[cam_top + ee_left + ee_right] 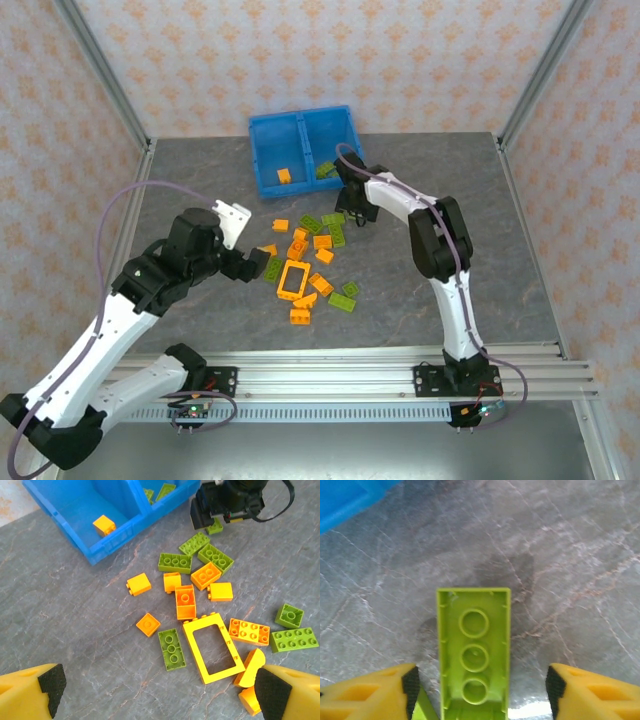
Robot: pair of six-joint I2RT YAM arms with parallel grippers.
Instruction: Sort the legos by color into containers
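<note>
Orange and lime green legos lie scattered mid-table, among them an orange frame (293, 280) (212, 647). The blue bin (262, 150) (82, 540) at the back holds an orange brick (104, 525) in its left compartment and green bricks (165, 490) in its right one. My left gripper (252, 266) (162, 690) is open over bare table, just short of an upturned green brick (172, 649). My right gripper (355, 215) (480, 685) straddles another upturned green brick (474, 652). Its jaws are apart, with a narrow gap on the left and a wide one on the right.
Aluminium posts and patterned walls enclose the grey stone-look table (480, 230). Bare table lies left of the pile (60, 625) and at the right. A rail (350, 370) runs along the near edge. A bin corner (345, 497) shows top left in the right wrist view.
</note>
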